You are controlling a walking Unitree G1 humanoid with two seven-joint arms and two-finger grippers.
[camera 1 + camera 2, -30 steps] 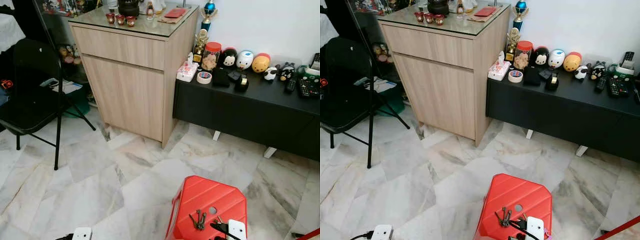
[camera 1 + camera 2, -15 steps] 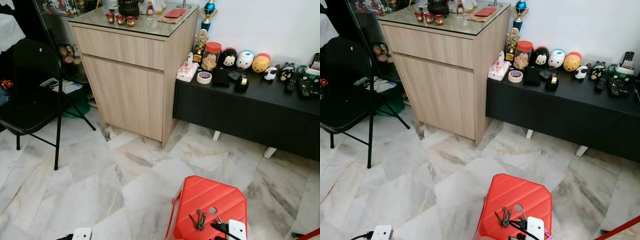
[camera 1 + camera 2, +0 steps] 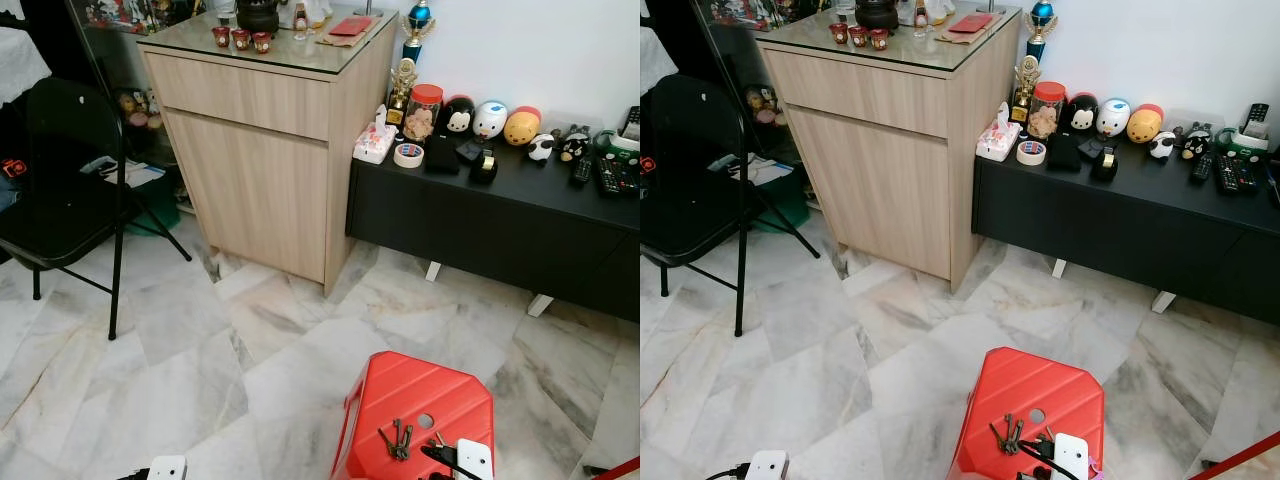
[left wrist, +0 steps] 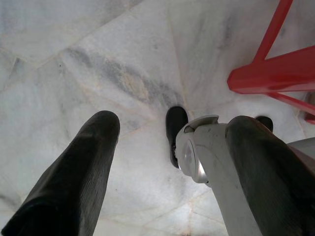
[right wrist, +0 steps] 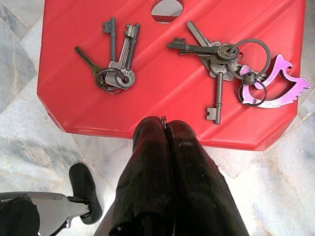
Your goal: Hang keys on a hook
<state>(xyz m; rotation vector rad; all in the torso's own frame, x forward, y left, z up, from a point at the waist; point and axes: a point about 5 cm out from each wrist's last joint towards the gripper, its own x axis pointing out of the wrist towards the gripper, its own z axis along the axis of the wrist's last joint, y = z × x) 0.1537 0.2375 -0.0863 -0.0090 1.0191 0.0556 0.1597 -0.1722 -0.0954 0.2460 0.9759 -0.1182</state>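
Two bunches of keys lie on a red plastic stool (image 3: 415,395) right in front of me. One small bunch of dark keys (image 5: 115,69) rests on the stool top, and a second bunch with a pink charm (image 5: 231,64) lies beside it. The small bunch (image 3: 395,440) also appears in the left eye view. My right gripper (image 5: 164,123) hangs shut just over the stool's near edge, a short way from both bunches, holding nothing. My left gripper (image 4: 174,123) is open over the marble floor beside the stool, with nothing between its fingers.
A light wooden cabinet (image 3: 260,150) stands ahead. A low black sideboard (image 3: 500,220) with toys and remotes runs along the wall on its right. A black folding chair (image 3: 60,200) stands at the left. Open marble floor (image 3: 200,340) lies between them and the stool.
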